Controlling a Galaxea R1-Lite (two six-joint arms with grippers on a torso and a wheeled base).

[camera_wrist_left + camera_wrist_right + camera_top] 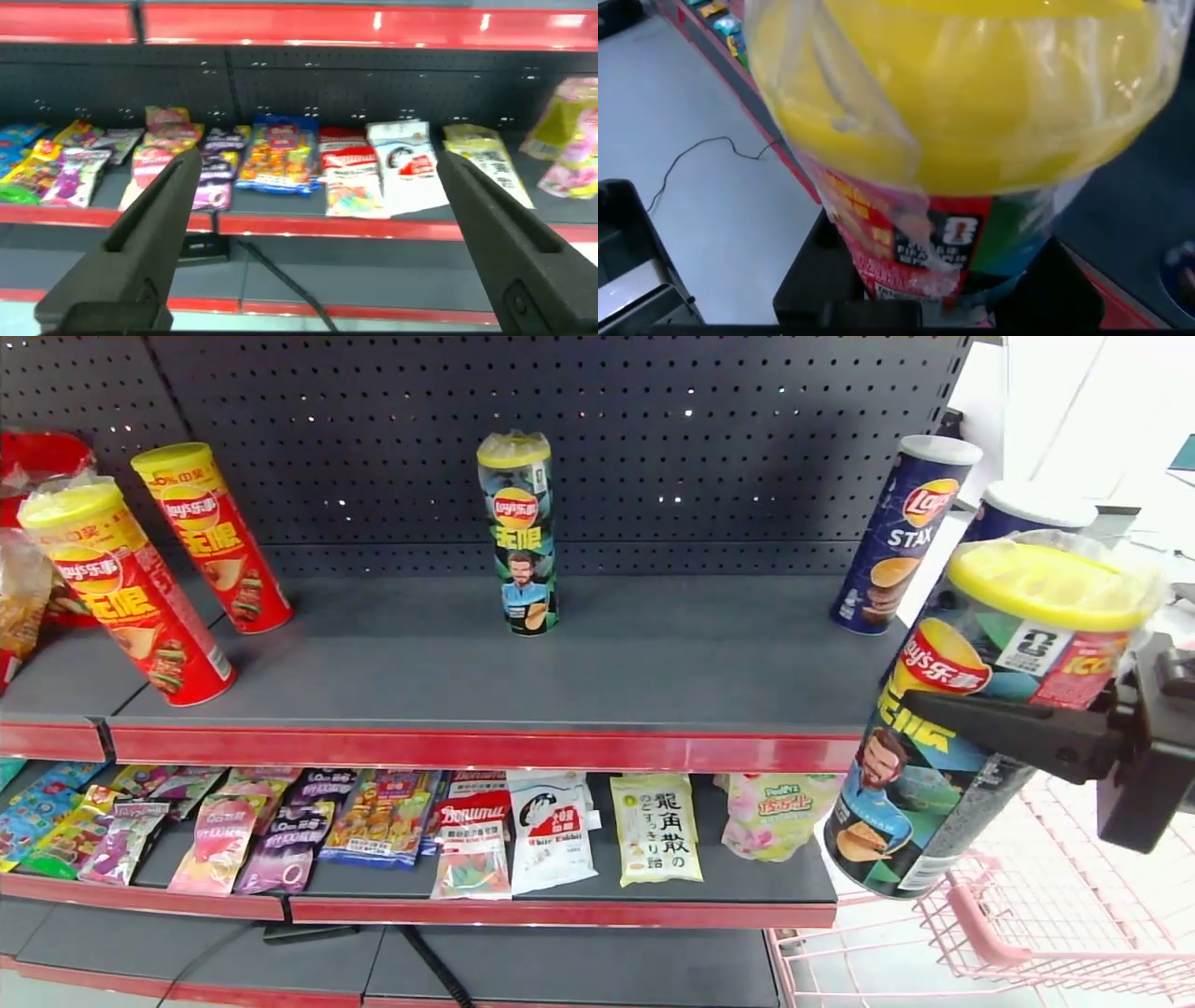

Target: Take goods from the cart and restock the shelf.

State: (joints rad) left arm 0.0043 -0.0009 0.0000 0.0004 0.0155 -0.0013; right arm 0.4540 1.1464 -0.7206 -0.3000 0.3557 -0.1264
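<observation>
Held the chip can, green and blue with a yellow lid under clear wrap, in the right gripper, clamped across the middle of the tube. Had it in the air off the right end of the top shelf, above the pink cart, tilted with the lid leaning right. Made out one black finger crossing the label; could not see the other, hidden behind the tube. From the right wrist, looked down on lid and crinkled wrap, with the can's base cut off.

Had the left gripper spread wide with nothing between its fingers, low down and facing the snack bags on the lower shelf.

Noted a matching can upright near the middle of the top shelf, against the pegboard. Found two red cans at the left end, and beside them more goods cut off by the edge and hard to identify. Saw a blue can at the right end and a second blue can just beyond it, mostly covered by the held can. Could see the cart only in part, cut off at the corner. Spotted a dark cable on the bottom shelf.
</observation>
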